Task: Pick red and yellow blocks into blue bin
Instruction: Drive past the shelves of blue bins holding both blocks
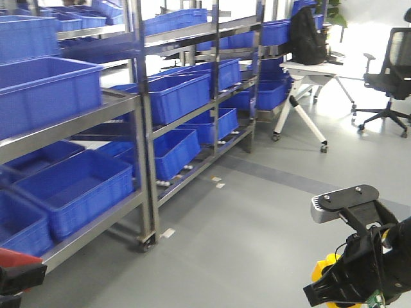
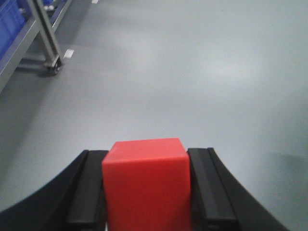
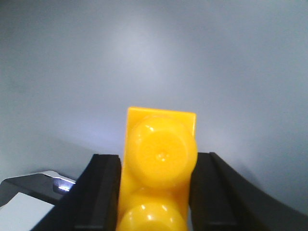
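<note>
- The left claw (image 2: 147,155) is clamped on the red cube (image 2: 147,185). One black pad (image 2: 204,190) presses flat against each side face, so the cube sits square and well down between the jaws.
- The right claw (image 3: 156,161) is closed on the yellow brick (image 3: 161,144), gripping its long sides. The round studs face the wrist camera, which makes sense: the smooth side walls give the pads a better hold than the bumpy top would.
- Both wrist views show mostly bare grey floor (image 2: 183,72) beyond the blocks. Both blocks are therefore up in the air and nowhere near a bin.
- In the front view the yellow brick shows at the lower right in the right claw. A sliver of red at the lower left edge marks the left arm. The two arms are well apart and low in the picture.
- The metal rack (image 1: 144,128) runs along the left, full of blue crates. I take the blue bin (image 1: 51,102) to be the large smooth-walled crate on the middle shelf at far left, but that is a guess.
- The ribbed crate (image 1: 77,192) on the shelf below it is not the one I want.
- As I read it, picking is done and the carry and drop are left. The shelf above leaves little room over the crates, so I would bring each claw in low over the rim before letting go.
- The glossy brick could slip if I swing fast, so I would move slowly.
</note>
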Tool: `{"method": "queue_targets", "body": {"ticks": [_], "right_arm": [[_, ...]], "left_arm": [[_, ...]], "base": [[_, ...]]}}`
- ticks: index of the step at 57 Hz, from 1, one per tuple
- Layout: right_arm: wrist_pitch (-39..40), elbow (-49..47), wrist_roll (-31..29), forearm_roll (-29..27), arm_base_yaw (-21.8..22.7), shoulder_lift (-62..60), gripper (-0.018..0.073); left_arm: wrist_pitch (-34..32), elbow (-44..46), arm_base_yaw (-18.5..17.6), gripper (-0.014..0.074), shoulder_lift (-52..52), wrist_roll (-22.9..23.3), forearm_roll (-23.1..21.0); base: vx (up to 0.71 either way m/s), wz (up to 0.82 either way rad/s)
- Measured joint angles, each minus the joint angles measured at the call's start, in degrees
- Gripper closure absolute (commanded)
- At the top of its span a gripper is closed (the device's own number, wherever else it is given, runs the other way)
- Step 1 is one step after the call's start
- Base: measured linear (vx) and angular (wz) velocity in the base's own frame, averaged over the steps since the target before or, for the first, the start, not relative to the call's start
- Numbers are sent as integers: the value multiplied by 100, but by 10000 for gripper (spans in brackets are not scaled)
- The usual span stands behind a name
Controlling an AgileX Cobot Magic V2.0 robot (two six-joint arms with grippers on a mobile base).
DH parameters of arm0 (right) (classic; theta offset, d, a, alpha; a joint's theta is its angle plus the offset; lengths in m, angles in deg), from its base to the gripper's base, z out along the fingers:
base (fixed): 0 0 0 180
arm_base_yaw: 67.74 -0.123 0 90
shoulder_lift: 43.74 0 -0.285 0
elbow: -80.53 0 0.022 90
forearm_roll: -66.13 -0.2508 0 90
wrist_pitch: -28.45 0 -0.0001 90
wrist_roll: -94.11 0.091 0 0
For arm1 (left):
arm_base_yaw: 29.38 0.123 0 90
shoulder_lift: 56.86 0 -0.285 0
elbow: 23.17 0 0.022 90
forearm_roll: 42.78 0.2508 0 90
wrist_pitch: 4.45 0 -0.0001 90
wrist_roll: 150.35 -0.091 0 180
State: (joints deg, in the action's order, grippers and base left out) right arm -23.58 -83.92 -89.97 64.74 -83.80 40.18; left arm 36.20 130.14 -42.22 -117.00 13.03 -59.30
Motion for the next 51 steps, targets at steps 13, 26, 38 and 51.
{"method": "queue_targets", "body": {"ticks": [13, 26, 38, 51], "right_arm": [[0, 0, 0, -7, 0, 0, 315], [0, 0, 0, 4, 0, 0, 315], [-5, 0, 0, 4, 0, 0, 315], [-5, 0, 0, 8, 0, 0, 315]], "left_arm": [[-4, 0, 0, 261, 0, 0, 0], [1, 0, 0, 261, 0, 0, 0], [1, 0, 0, 261, 0, 0, 0], [1, 0, 0, 261, 0, 0, 0]], "base": [[42, -25], [43, -30], [43, -29], [42, -23]]}}
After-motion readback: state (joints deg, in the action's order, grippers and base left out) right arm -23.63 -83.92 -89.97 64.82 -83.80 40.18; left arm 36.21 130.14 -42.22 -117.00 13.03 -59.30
